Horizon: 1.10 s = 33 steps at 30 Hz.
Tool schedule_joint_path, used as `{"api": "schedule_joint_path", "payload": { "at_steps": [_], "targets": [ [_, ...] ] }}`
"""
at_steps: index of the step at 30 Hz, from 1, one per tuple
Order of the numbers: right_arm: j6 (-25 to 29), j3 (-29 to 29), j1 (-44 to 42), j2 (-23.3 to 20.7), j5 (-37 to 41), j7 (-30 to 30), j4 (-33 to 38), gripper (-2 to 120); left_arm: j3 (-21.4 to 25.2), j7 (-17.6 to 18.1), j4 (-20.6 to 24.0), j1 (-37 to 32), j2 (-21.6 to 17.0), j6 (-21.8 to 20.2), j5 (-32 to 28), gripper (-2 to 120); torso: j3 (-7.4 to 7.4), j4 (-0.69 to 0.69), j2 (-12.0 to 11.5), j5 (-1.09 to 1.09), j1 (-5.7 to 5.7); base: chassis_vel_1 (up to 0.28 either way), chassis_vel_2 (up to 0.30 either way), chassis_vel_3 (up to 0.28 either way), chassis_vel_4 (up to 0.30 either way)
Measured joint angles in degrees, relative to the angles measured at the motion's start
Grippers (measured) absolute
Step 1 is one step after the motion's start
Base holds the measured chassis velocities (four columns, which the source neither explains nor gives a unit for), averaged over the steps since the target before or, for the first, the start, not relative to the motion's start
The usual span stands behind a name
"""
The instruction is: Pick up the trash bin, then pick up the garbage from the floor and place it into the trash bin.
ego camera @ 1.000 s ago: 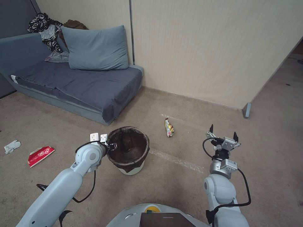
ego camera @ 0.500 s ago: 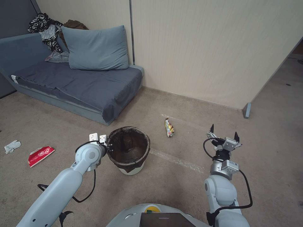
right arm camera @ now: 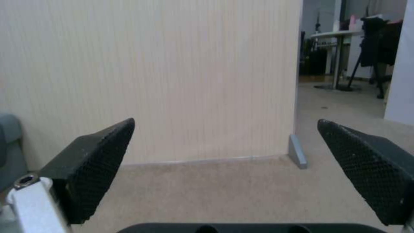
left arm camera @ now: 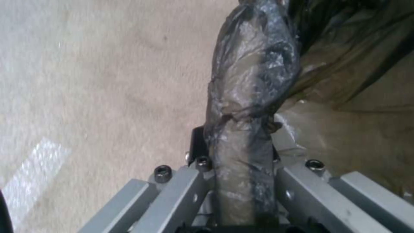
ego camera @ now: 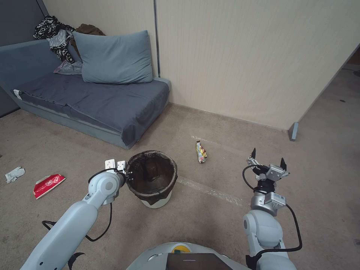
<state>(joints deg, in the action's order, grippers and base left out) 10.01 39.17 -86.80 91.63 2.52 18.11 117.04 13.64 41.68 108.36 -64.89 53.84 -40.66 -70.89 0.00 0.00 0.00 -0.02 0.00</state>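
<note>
White trash bin (ego camera: 154,201), dark brown liner (ego camera: 152,176); red-white wrapper (ego camera: 47,184).

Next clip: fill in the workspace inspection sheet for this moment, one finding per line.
Surface: beige carpet, a pale tape strip across it.
Job's things: trash bin upright on the carpet, dark liner over its rim; colourful wrapper beyond the bin; red-and-white wrapper and crumpled white paper to the robot's left.
Clutter: clothes heaped on the sofa.
Hands: left hand shut on the bin's lined rim; right hand open, raised, holding nothing.
Cables: black cable looped under the left arm; another loop at the right wrist.
Surroundings: grey sofa with a pillow, ribbed wall panel.
</note>
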Motion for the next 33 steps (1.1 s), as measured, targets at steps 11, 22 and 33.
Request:
{"api": "schedule_joint_path", "payload": {
  "at_steps": [11, 22, 33],
  "targets": [
    [0.1, 0.7, 0.2, -2.0, 1.2, 0.3, 0.2, 100, 1.7, -14.5, 4.7, -2.9, -0.1, 7.6, 13.8, 2, 0.00, -0.01, 0.0, 0.02, 0.00, 0.000, 0.000, 0.000, 0.000],
    [0.3, 1.4, -0.1, -5.2, 3.2, -1.2, 0.6, 100, 4.2, -29.5, 7.1, -10.6, 0.7, 23.1, 25.8, 2, 0.00, 0.00, 0.0, 0.02, 0.00, 0.000, 0.000, 0.000, 0.000],
    [1.2, 0.9, -0.4, -7.1, 3.5, -2.2, -0.4, 100, 8.4, -28.3, 15.5, -20.5, 2.8, 23.7, 28.8, 2, 0.00, 0.00, 0.0, 0.03, 0.00, 0.000, 0.000, 0.000, 0.000]
  ]
}}
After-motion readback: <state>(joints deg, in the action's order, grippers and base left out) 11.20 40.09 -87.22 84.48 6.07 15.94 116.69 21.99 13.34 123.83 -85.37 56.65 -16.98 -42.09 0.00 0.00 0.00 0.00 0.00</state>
